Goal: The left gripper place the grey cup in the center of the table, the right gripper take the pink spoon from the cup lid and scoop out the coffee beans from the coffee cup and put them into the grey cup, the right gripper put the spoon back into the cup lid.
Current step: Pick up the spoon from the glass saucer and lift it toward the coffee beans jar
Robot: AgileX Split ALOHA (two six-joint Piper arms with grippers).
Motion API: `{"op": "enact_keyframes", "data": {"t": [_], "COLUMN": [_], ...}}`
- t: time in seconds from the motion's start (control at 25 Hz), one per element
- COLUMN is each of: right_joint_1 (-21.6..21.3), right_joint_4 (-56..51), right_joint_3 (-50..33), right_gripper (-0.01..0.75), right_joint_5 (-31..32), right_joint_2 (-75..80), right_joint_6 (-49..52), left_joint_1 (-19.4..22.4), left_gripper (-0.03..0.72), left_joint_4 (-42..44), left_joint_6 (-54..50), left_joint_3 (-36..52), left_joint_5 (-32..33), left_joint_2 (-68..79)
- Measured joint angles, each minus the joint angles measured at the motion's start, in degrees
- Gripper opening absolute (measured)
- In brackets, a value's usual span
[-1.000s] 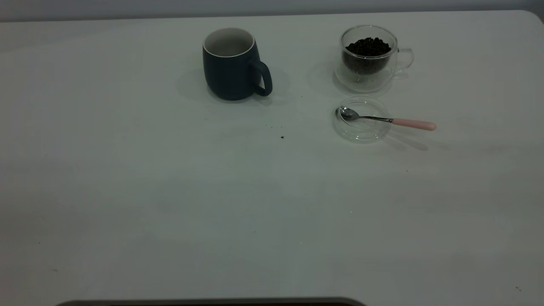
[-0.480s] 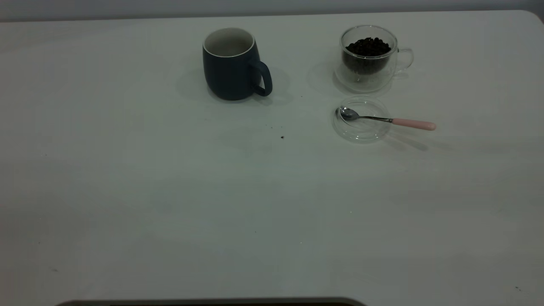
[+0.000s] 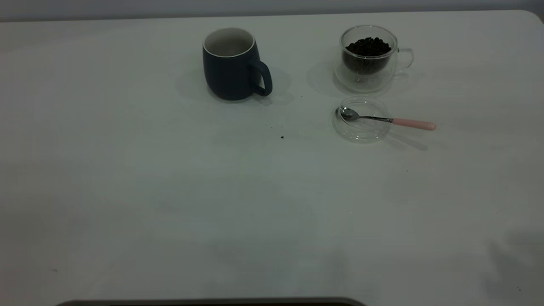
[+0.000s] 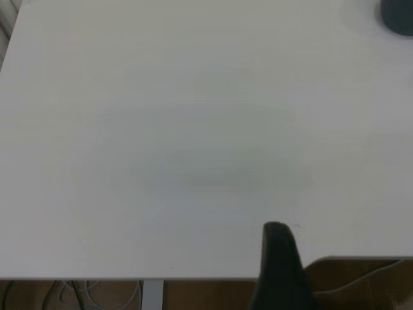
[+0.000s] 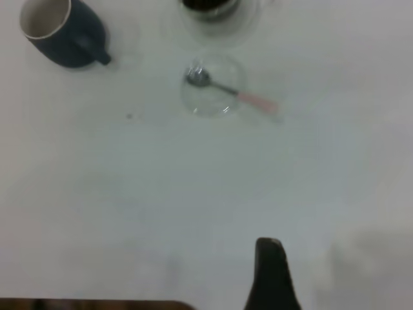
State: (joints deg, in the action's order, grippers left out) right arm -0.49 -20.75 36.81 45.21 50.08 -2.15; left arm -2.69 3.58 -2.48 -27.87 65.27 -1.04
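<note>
The grey cup (image 3: 231, 63) stands upright at the back of the table (image 3: 212, 191), left of the middle, its handle towards the right. The coffee cup (image 3: 369, 72) stands at the back right with coffee beans (image 3: 368, 46) in it. In front of it lies the cup lid (image 3: 361, 132), with the pink spoon (image 3: 414, 124) across it, bowl in the lid and handle pointing right. The right wrist view shows the grey cup (image 5: 61, 32), lid (image 5: 210, 106) and spoon (image 5: 257, 101) far off from my right gripper (image 5: 271, 271). My left gripper (image 4: 279, 258) hovers over the table's near edge.
A few dark specks (image 3: 282, 137) lie on the table between the grey cup and the lid. A faint shadow (image 3: 510, 263) falls on the table's front right. Neither arm shows in the exterior view.
The cups, lid and spoon have not moved. A shadow has come onto the table's front right in the exterior view.
</note>
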Motion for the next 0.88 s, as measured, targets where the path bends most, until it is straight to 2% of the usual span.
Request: {"op": "enact_keyframes", "data": {"t": [0.2, 0.52, 0.76, 0.88], "right_joint_1": [0.0, 0.0, 0.0, -0.9], "right_joint_4": [-11.9, -42.8, -74.2, -80.6], "right_joint_3": [0.0, -0.5, -0.6, 0.0], "right_gripper": [0.597, 0.598, 0.598, 0.598], "right_joint_5": [-7.8, -17.9, -18.7, -16.6], "right_joint_2": [17.3, 39.3, 53.7, 60.7], "right_joint_6": [-6.1, -29.8, -56.9, -61.4], "left_joint_1": [0.0, 0.0, 0.0, 0.1], "left_gripper": [0.567, 0.567, 0.567, 0.567], "left_joint_4": [0.0, 0.0, 0.0, 0.0], "left_joint_6": [0.0, 0.0, 0.0, 0.3], "left_joint_3": [0.0, 0.0, 0.0, 0.0], "left_joint_5": [0.0, 0.0, 0.0, 0.0], "left_joint_2": [0.0, 0.0, 0.0, 0.0]}}
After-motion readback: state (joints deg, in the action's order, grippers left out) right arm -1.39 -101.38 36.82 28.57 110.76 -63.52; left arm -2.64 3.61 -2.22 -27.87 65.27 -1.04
